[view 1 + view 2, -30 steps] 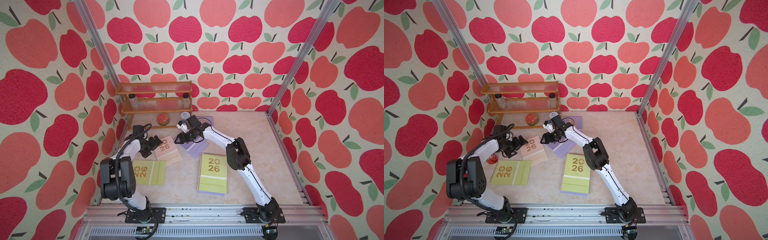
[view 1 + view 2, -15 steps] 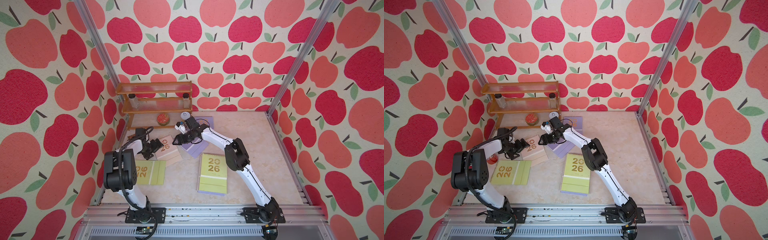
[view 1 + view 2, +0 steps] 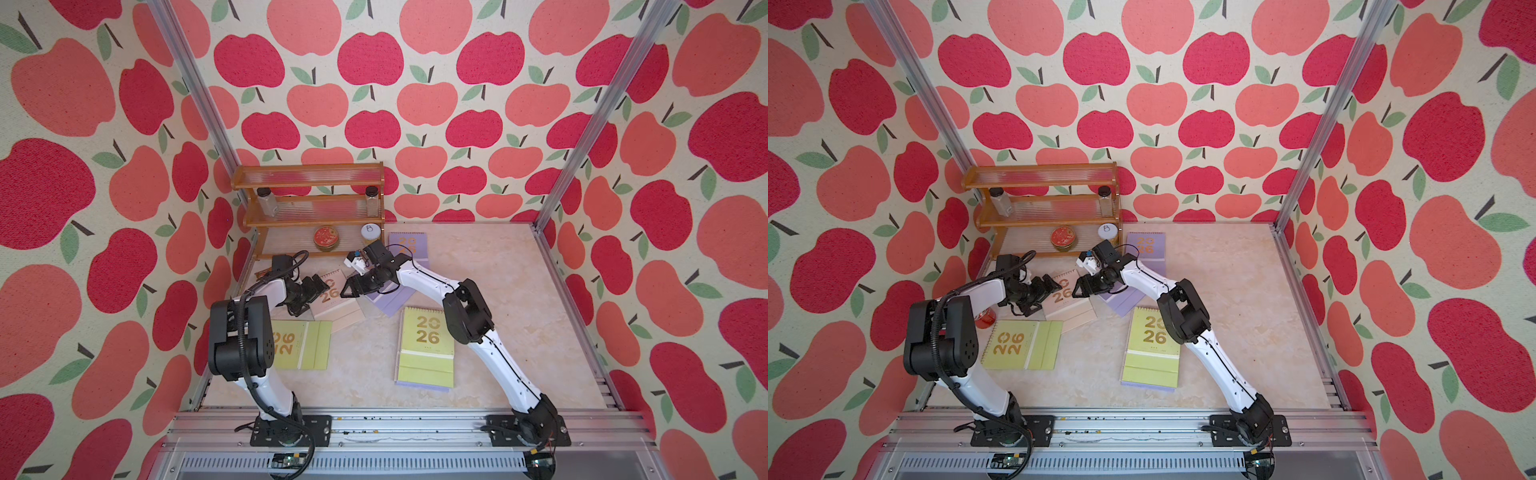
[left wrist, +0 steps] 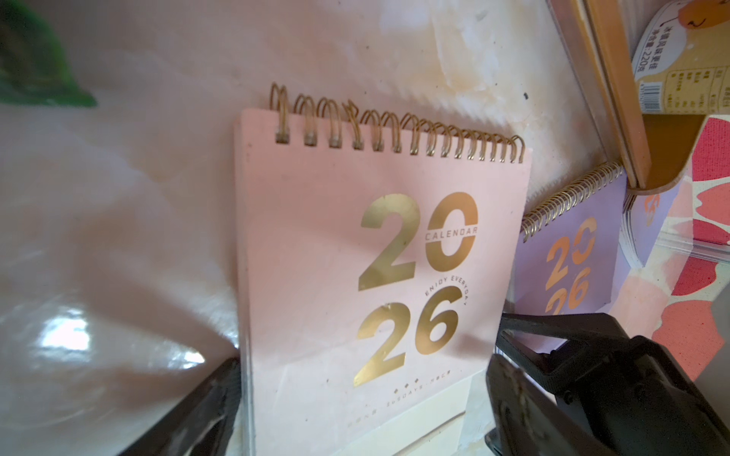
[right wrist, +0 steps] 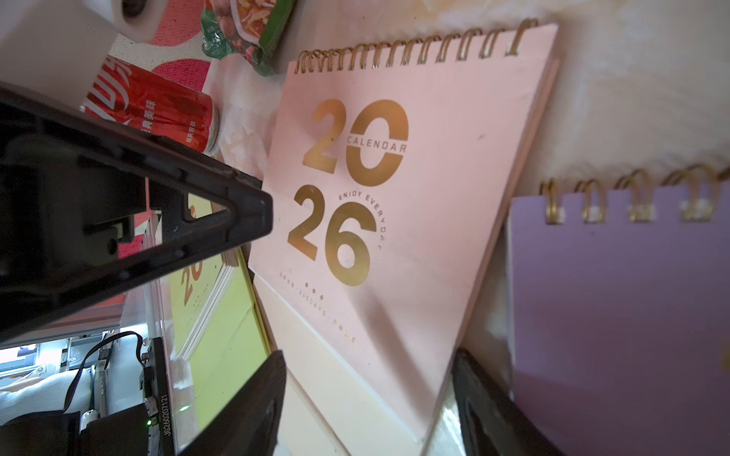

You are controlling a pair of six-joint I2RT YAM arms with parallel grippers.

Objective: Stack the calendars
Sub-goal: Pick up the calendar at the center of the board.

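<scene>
pink calendar (image 3: 336, 299), back-left of the table (image 3: 478, 270), lies between left gripper (image 3: 312, 296), jaws wide astride its width, and right gripper (image 3: 351, 291), jaws apart too. nothing clamped.

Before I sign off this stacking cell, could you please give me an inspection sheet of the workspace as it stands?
Surface: beige marbled tabletop, no spills seen.
Job's things: pink calendar unstacked; back lilac calendar and middle lilac calendar partly under the right arm; left yellow-green calendar alone; centre yellow-green calendar atop the lower lilac calendar.
Clutter: wooden rack holding red tin; red can; snack packet.
Grippers: left gripper open, astride pink calendar; right gripper open over its corner; contact unclear.
Cables: black cable loops along left arm; no snag seen.
Surroundings: apple-print walls, aluminium posts.
</scene>
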